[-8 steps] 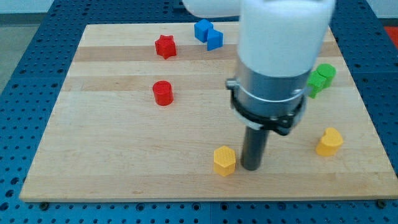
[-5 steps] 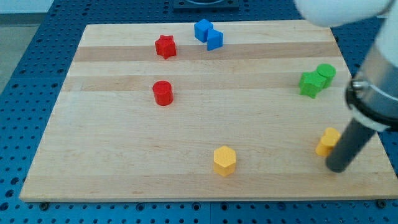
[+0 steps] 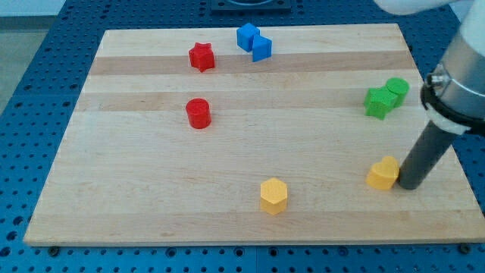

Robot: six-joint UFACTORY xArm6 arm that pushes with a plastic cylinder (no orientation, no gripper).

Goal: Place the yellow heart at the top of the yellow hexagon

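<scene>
The wooden board (image 3: 227,152) takes up most of the view and everything is placed off my tip (image 3: 410,185), which is seen at the view's lower right, on the board near its right edge; no jaws are there to speak of, since the arm ends in a plain dark rod, so nothing is spread or pinched. The yellow heart (image 3: 383,174) is found touching my tip, just to its left. The yellow hexagon (image 3: 273,196) is seen well to the left of my tip and slightly lower, apart from the heart. The green pair is up above my tip: a green block (image 3: 377,102) of unclear shape, with a green cylinder (image 3: 396,89) pressed to its right. Far to the upper left are the red cylinder (image 3: 198,113), the red star (image 3: 201,56) and two touching blue blocks (image 3: 253,41), shapes hard to make out.
</scene>
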